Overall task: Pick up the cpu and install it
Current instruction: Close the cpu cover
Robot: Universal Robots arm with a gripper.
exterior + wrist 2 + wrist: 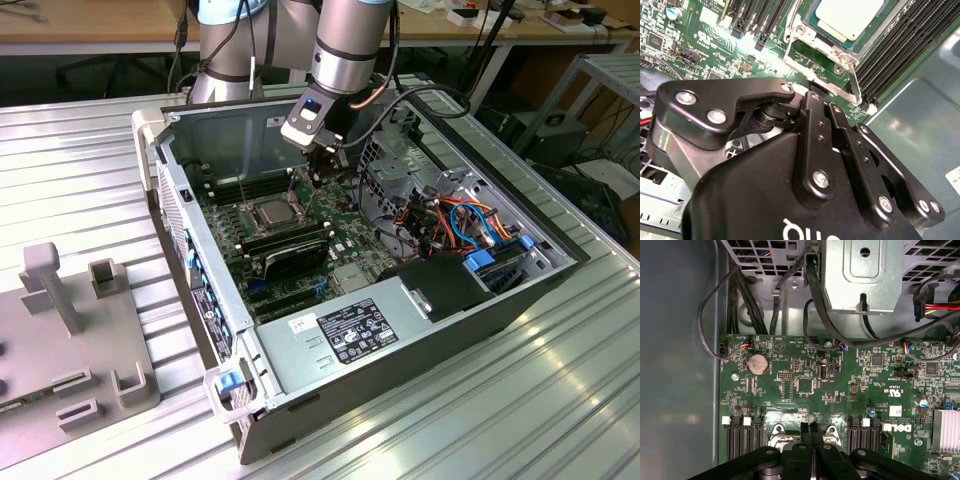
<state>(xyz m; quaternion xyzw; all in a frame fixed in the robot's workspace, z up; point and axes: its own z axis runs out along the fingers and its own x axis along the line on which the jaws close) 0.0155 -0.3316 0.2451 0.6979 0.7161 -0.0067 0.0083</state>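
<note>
Place: robotics lab or test workshop.
Bench: ribbed aluminium tabletop [480, 420], bare metal.
Work piece: opened computer case [420, 370] mid-tabletop, motherboard [345, 222] exposed, cpu [272, 212] in its socket.
Machine: robot arm [350, 45] at the tabletop's far edge, behind the case.
Fixture: grey holder block [70, 340] at the edge on the exterior view's left.
Background: wooden desks [90, 20] with cables [480, 15]; metal rack [610, 90].

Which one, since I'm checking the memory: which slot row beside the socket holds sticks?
The one on the power supply side of the socket: long black sticks stand in it. The other row, toward the case's back wall, looks bare.
</note>
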